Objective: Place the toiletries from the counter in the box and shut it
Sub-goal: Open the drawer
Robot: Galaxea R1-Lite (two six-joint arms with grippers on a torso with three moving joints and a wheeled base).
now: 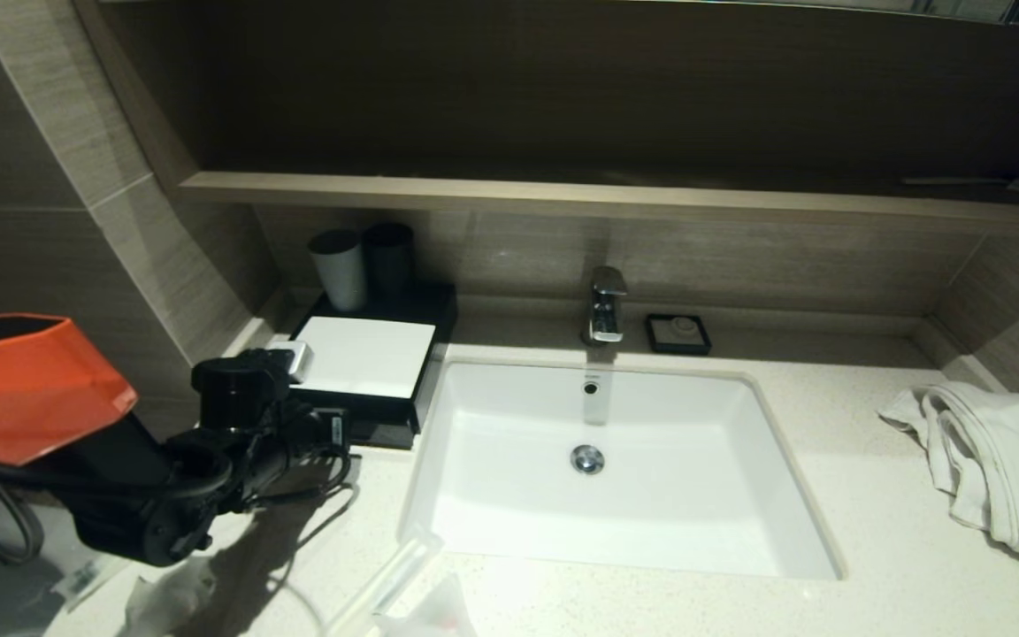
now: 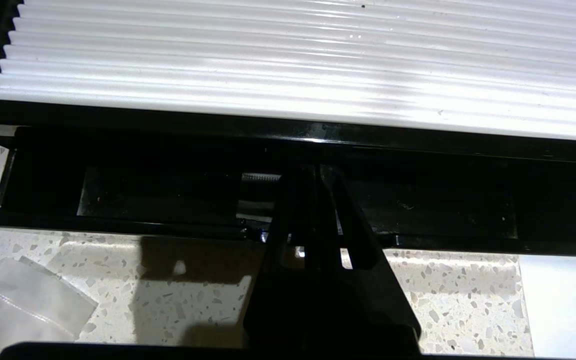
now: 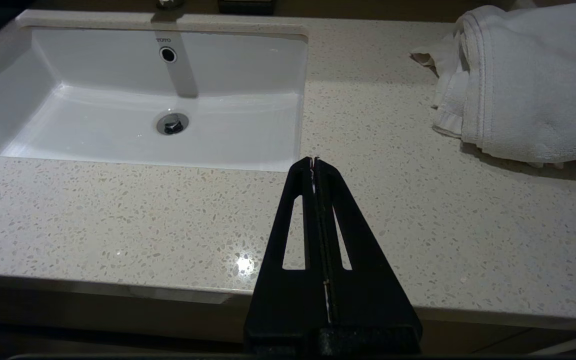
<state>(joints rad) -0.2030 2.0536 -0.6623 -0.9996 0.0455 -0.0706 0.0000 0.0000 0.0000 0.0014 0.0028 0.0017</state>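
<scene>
Drawer of the box (image 2: pixel 288 200) stands pulled out, left gripper (image 2: pixel 313 172) at its front edge.
The gripper, pressed together and holding nothing, is probably pulling the drawer further out. Wrapped toiletries (image 1: pixel 386 584) lie on the near surface (image 1: pixel 828 602). Right gripper (image 3: pixel 314 162), also closed, hangs idle over the surface right of the sink (image 3: pixel 298 100).

Orange shell (image 1: pixel 23 389), black pincer (image 2: pixel 313 172) (perhaps cabled)

head: high, fwd-down | L wrist: close on box (image 2: pixel 288 135) | R wrist: low – shares sink (image 3: pixel 138 100)
</scene>
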